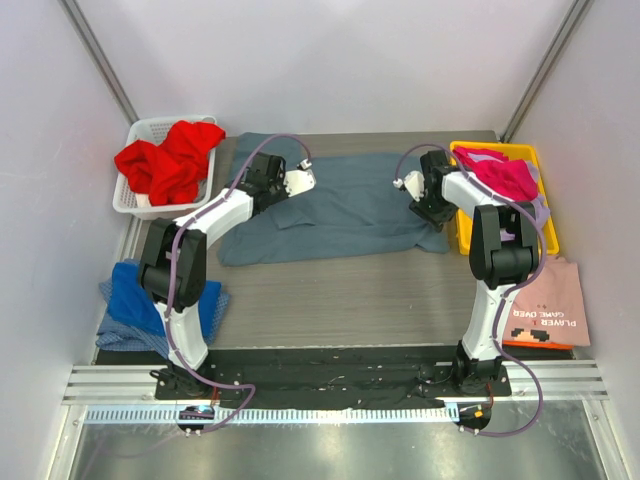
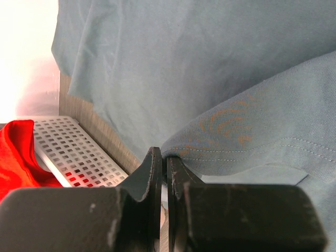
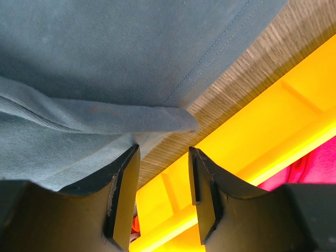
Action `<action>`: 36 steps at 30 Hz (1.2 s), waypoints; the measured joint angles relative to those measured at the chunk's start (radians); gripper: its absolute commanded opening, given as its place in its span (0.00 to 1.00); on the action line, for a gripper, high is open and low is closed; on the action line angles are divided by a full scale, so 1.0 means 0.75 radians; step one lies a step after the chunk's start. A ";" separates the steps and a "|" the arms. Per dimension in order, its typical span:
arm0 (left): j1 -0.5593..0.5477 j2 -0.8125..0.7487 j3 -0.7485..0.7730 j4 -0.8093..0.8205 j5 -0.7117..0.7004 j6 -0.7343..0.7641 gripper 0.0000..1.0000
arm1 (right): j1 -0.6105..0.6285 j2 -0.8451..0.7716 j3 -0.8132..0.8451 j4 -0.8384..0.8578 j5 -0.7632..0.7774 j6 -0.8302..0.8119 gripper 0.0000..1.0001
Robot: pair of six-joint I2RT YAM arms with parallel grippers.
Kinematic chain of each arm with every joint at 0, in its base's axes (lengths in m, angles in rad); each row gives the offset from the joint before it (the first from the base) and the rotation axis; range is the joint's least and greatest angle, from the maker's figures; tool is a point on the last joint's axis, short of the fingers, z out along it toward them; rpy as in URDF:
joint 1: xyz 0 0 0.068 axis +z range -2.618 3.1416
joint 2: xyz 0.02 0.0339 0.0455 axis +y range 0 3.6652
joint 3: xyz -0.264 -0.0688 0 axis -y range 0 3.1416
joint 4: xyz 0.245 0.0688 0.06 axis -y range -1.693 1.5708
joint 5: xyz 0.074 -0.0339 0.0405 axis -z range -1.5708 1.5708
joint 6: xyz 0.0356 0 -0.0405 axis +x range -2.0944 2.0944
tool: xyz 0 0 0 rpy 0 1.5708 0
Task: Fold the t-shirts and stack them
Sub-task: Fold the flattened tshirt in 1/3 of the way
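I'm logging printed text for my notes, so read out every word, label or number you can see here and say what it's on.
"PLAYER": on the pale pink t-shirt, upside down in the top view.
"GAME OVER": the line beside it on the same shirt.
Faint orange print on the blue-grey t-shirt: a faded pattern, no letters readable.
No other text shows in any view.

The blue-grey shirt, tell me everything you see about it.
The shirt is slate blue-grey soft knit with stitched hems, spread rumpled across the far middle of the table. The shut left gripper pinches a fold at its left end; a folded hem at its right end lies just before the open right gripper, near the yellow bin.
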 measured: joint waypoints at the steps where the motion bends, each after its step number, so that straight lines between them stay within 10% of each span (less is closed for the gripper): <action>1: 0.000 0.000 0.000 0.001 0.000 0.000 0.00 | 0.000 -0.001 0.002 -0.001 -0.002 0.000 0.49; 36: 0.000 -0.001 -0.057 0.033 -0.026 0.030 0.00 | -0.003 -0.047 0.099 -0.011 -0.362 0.150 0.55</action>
